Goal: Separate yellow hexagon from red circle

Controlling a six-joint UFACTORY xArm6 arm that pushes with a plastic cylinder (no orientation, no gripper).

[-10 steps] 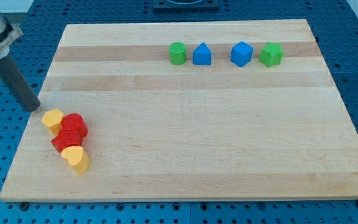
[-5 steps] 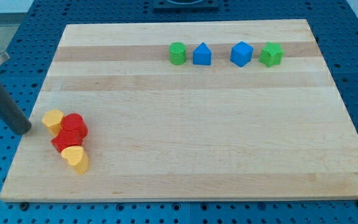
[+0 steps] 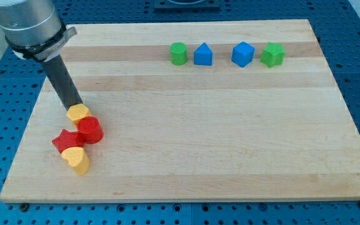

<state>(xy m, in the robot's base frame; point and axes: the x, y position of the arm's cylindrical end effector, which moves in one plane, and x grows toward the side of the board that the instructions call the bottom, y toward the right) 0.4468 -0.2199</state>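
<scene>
The yellow hexagon (image 3: 78, 113) lies near the board's left edge, touching the upper left of the red circle (image 3: 90, 130). My tip (image 3: 73, 107) stands at the hexagon's upper left edge, in contact with it, and the rod leans up toward the view's top left. A red star (image 3: 64, 140) sits just left of and below the red circle. A yellow heart (image 3: 76, 159) sits below the star, touching it.
Along the top of the wooden board (image 3: 230, 144) stand a green cylinder (image 3: 178, 53), a blue house-shaped block (image 3: 203, 55), a blue block (image 3: 243, 54) and a green block (image 3: 272, 55). The board's left edge is close to the cluster.
My tip swung from off the board's left edge to the hexagon's upper left. The yellow hexagon and red circle shifted right; the circle still touches the red star.
</scene>
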